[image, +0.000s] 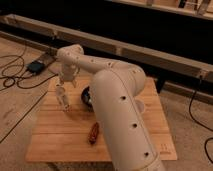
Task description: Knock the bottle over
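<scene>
Camera view, and the gripper (65, 80) hangs at the far-left part of the wooden table (55, 135), near the left edge, looking slightly tilted. The pincer is part open. A sideways nudge high up near the cap should topple the bottle; no grasp needed. The big white arm (120, 115) blocks much of the table, half hiding a dark bowl (86, 96) and the pale cup (140, 107); a reddish-brown object (93, 133) lies nearer.
</scene>
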Controlling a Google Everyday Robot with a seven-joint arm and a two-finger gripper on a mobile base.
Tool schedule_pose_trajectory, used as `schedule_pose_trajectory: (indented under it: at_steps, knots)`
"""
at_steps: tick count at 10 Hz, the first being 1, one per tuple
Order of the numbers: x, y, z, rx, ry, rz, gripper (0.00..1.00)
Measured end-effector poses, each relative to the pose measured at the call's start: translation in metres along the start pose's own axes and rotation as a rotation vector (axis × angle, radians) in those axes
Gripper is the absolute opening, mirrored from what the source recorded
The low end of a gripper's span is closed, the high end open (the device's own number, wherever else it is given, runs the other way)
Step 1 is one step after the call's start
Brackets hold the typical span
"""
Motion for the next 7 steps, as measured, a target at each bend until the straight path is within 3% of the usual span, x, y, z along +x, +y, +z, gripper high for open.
schedule_pose_trajectory:
  at_steps: [4, 7]
  knots:
    - [0.051, 0.015, -0.002, 0.011, -0.072, 0.074, 0.68]
    - [0.118, 0.037, -0.008, 0.001, -0.156, 0.117, 0.68]
